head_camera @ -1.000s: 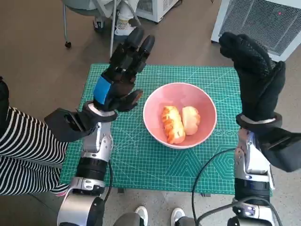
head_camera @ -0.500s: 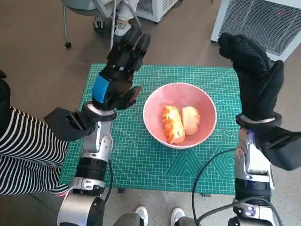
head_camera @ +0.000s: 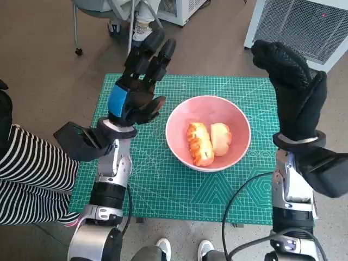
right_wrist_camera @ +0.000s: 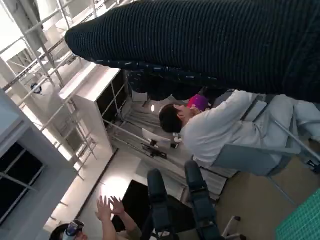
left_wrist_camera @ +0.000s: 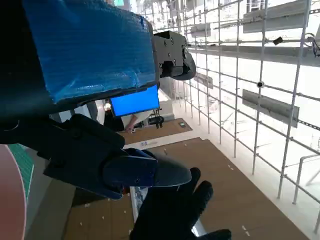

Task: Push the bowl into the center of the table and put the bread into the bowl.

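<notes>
Head view steeply overhead, wrist views aimed roomward (upturned)

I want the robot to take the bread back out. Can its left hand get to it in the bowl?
Probably yes. The left hand is open, holding nothing, raised beside the pink bowl; the bread lies uncovered inside.
</notes>
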